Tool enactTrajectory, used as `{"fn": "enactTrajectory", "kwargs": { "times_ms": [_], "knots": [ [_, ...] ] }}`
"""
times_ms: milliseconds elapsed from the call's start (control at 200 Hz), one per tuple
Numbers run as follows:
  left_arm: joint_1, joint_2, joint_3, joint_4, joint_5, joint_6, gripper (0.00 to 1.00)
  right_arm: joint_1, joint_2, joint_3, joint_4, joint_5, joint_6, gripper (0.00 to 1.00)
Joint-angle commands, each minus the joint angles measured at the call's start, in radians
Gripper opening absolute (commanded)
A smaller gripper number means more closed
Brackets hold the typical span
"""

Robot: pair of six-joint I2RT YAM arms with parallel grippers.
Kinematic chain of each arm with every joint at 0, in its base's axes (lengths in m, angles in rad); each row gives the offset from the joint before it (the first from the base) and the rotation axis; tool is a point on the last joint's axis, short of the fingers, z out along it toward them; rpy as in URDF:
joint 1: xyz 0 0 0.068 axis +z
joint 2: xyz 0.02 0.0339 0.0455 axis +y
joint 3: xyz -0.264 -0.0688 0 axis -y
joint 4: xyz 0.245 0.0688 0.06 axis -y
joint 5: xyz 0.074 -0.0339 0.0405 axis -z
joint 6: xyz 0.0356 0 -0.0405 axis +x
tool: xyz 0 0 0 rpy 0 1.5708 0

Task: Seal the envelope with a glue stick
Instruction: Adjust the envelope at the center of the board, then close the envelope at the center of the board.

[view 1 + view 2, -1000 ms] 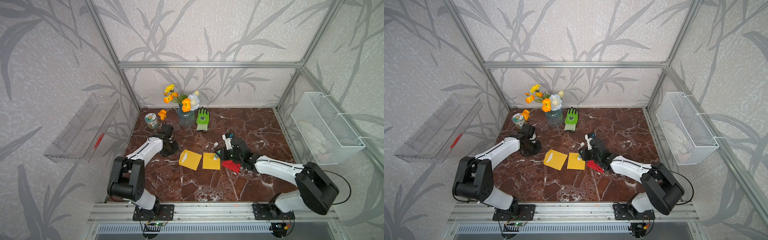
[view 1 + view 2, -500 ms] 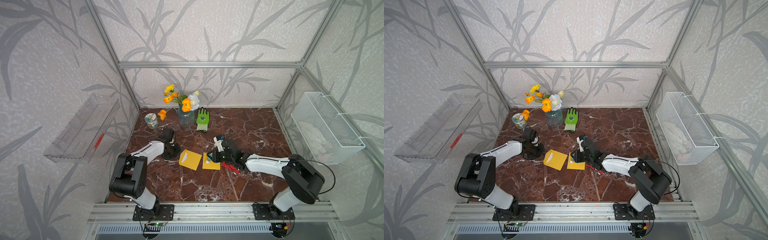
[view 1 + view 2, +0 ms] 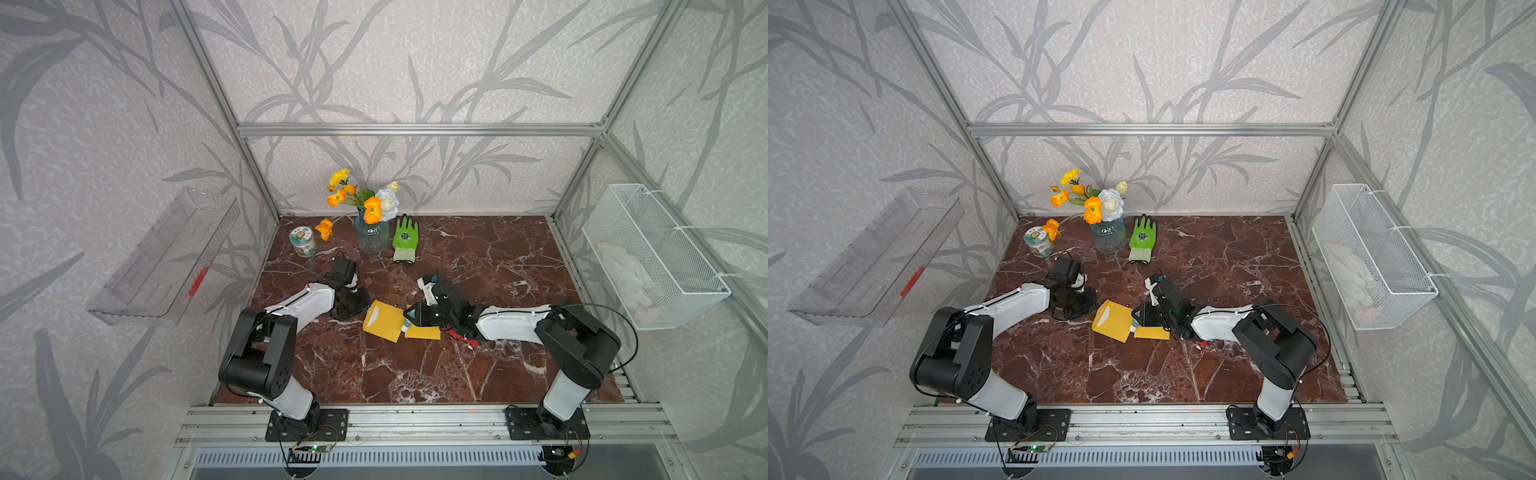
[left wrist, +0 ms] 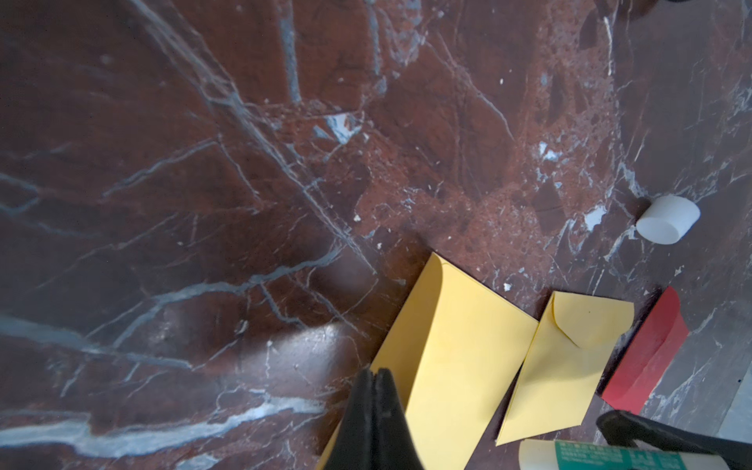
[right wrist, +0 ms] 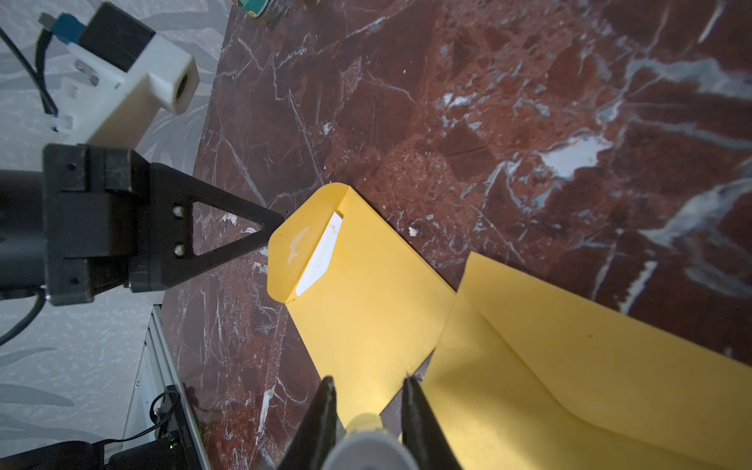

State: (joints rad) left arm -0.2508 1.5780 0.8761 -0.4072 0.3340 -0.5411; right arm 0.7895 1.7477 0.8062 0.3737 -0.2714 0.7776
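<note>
A yellow envelope (image 3: 381,323) (image 5: 366,309) lies mid-table with its flap (image 5: 297,244) open. The flap carries a pale smear, and white paper (image 5: 321,254) shows inside. My right gripper (image 5: 368,390) (image 3: 411,319) is shut on the glue stick (image 5: 364,441) (image 3: 408,324) (image 3: 1134,326). The stick is uncapped, its tip just over the envelope's near corner. Its white cap (image 4: 667,219) lies loose on the marble. My left gripper (image 4: 376,372) (image 3: 362,306) is shut and empty, its tips at the flap end of the envelope.
A second yellow envelope (image 3: 424,332) (image 5: 590,366) and a red one (image 4: 647,358) lie beside the first. At the back stand a flower vase (image 3: 371,235), a green glove (image 3: 405,239) and a tin (image 3: 302,242). A wire basket (image 3: 652,257) and a clear shelf (image 3: 166,257) hang on the walls.
My right gripper has carried the glue stick leftward, from over the second envelope to the open one. The left gripper has moved rightward to the envelope's flap edge.
</note>
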Motion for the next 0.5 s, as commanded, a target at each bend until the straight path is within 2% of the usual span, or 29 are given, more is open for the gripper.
{"fn": "enactTrajectory", "kwargs": {
  "times_ms": [0, 495],
  "knots": [
    [-0.027, 0.014, 0.029, -0.016, -0.013, 0.021, 0.00, 0.006, 0.020, 0.030, 0.035, -0.011, 0.012, 0.00],
    [-0.117, 0.052, 0.072, -0.039, -0.059, 0.017, 0.00, 0.008, 0.086, 0.037, 0.091, -0.061, 0.080, 0.00]
  ]
}}
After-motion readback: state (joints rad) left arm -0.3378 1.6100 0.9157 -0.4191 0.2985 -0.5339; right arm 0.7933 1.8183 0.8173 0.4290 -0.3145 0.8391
